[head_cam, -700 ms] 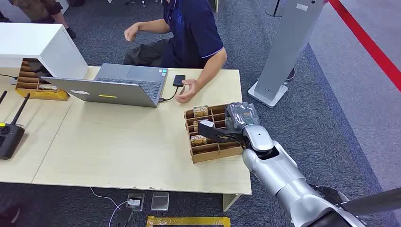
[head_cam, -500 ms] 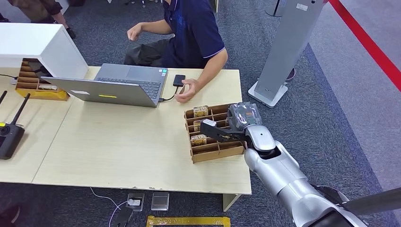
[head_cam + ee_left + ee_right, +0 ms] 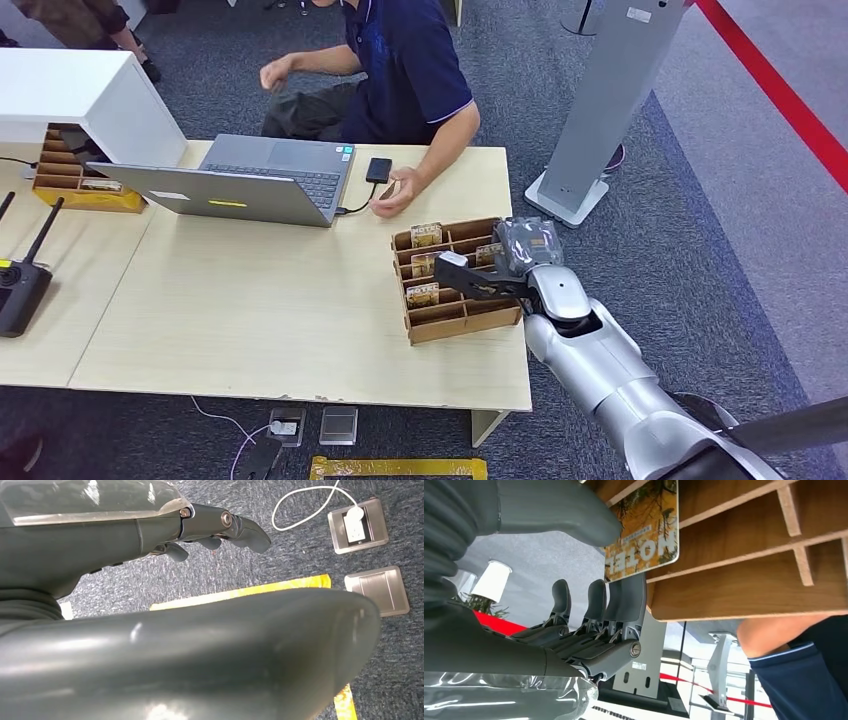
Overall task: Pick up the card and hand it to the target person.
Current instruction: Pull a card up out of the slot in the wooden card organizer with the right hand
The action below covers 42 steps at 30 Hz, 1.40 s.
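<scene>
A brown slotted card holder (image 3: pixel 462 322) sits on the table's right side, with printed cards standing in its slots, one of them (image 3: pixel 421 295) near the front. My right hand (image 3: pixel 480 277) reaches over the holder from the right. In the right wrist view a card printed HOTEL (image 3: pixel 644 530) stands in a slot of the holder (image 3: pixel 744 580). The thumb is on one side of the card and the straight fingers (image 3: pixel 624 600) on the other, and I see no firm pinch. The person in a dark blue shirt (image 3: pixel 410 60) sits at the far edge. My left hand (image 3: pixel 215 525) hangs over the floor holding nothing.
A laptop (image 3: pixel 250 180) and a phone (image 3: pixel 378 168) lie near the person's resting hand (image 3: pixel 395 190). A white box (image 3: pixel 80 95), a second card holder (image 3: pixel 80 185) and a black radio (image 3: pixel 20 285) are at the left. A grey stand (image 3: pixel 600 110) rises beyond the table's right end.
My right hand has shifted a little to the right along the holder. The person's raised hand has moved slightly.
</scene>
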Each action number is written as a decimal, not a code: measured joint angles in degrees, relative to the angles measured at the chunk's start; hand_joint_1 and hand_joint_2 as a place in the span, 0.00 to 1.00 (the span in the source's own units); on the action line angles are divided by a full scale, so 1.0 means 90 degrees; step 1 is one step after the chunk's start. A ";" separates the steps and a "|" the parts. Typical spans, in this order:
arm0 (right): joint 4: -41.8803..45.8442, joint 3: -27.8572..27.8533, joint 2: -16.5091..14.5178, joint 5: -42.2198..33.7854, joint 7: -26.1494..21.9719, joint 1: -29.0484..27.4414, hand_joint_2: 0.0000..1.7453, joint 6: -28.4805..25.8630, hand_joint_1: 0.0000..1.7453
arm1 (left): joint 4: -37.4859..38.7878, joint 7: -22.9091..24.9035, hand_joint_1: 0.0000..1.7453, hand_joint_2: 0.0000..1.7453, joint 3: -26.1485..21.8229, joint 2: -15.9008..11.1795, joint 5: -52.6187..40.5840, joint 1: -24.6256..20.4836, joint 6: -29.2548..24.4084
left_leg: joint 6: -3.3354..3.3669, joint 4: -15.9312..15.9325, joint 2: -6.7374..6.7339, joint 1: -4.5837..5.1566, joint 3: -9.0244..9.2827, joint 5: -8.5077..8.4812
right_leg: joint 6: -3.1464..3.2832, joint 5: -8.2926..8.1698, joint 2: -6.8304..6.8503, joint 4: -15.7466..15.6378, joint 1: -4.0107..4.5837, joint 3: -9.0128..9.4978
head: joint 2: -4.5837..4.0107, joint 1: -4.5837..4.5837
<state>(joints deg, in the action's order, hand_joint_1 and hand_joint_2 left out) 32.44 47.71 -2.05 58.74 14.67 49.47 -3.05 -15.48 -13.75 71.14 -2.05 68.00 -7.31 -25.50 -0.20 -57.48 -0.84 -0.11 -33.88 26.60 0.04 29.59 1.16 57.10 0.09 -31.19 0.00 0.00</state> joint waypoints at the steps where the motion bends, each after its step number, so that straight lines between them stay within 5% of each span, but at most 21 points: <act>1: -0.0003 -0.0001 -0.0011 0.0003 -0.0011 0.0002 1.00 0.0006 0.61 | -0.0001 0.0001 0.00 0.00 -0.0004 0.0003 0.0003 0.0001 0.0000 | 0.0000 -0.0001 -0.0001 0.0000 -0.0003 0.0000 | 0.0000 -0.0001 0.0000 0.0001 0.0001 -0.0003 | 0.0000 0.0000; 27: 0.0550 -0.0365 0.0095 -0.0334 -0.0200 -0.0115 1.00 -0.0049 0.80 | 0.0045 0.0030 0.00 0.00 -0.0001 0.0023 -0.0095 -0.0005 0.0028 | 0.0000 0.0004 0.0002 0.0001 0.0008 -0.0002 | -0.0002 -0.0002 -0.0004 -0.0003 -0.0002 0.0007 | 0.0000 0.0000; 42: 0.2773 -0.0629 0.0717 -0.1410 -0.0247 -0.0465 1.00 0.0591 0.86 | 0.0066 0.0018 0.00 0.00 -0.0030 -0.0034 -0.0194 -0.0007 0.0098 | 0.0001 -0.0006 0.0009 -0.0001 -0.0010 -0.0001 | -0.0001 0.0002 0.0009 0.0004 0.0002 -0.0008 | 0.0000 0.0000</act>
<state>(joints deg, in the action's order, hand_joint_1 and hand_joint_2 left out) 57.39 42.05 4.40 46.06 12.45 45.28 2.27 -14.88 -13.59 70.87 -2.36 66.25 -7.37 -24.62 -0.19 -57.54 -0.76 -0.12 -33.98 26.60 0.04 29.61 1.24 57.14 0.11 -31.27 0.00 0.00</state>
